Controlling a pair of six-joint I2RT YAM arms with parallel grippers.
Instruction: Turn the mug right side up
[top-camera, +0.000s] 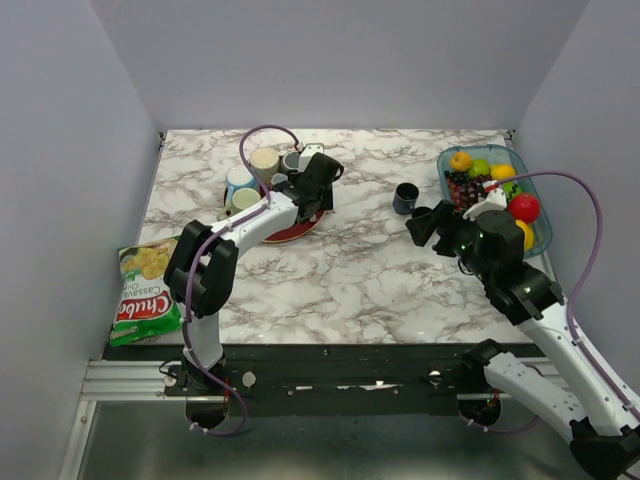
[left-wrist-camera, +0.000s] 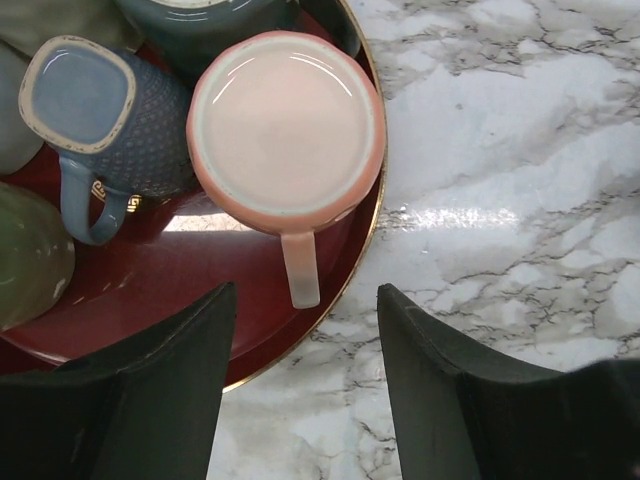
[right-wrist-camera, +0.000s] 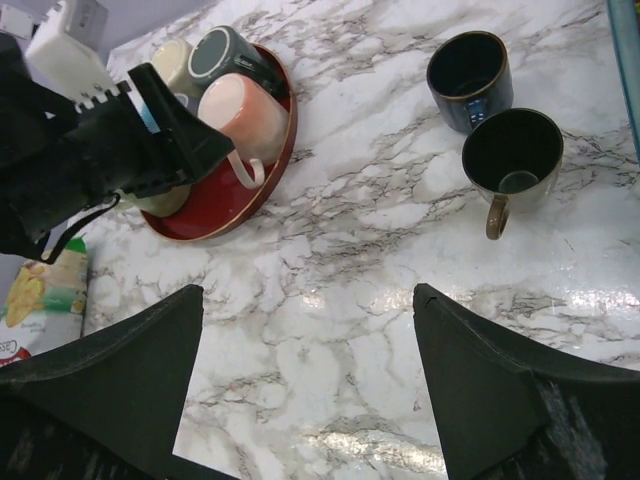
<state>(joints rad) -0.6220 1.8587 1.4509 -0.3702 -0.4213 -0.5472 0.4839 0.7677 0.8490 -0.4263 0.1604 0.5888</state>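
Left gripper (top-camera: 318, 178) hanging open and empty over a base-up pink mug (left-wrist-camera: 286, 125).
Top view: a crinkly bag (top-camera: 145, 290) is showing "Cassava"; the right gripper (top-camera: 428, 222) is gaping wide, holding nothing. Left wrist: the glossy mug is sitting on a round red tray (left-wrist-camera: 190, 290) just ahead of the fingers, its handle pointing between them. Right wrist: two dark glazed mugs (right-wrist-camera: 468, 72) are standing upright ahead-right on veined marble (right-wrist-camera: 330, 350).
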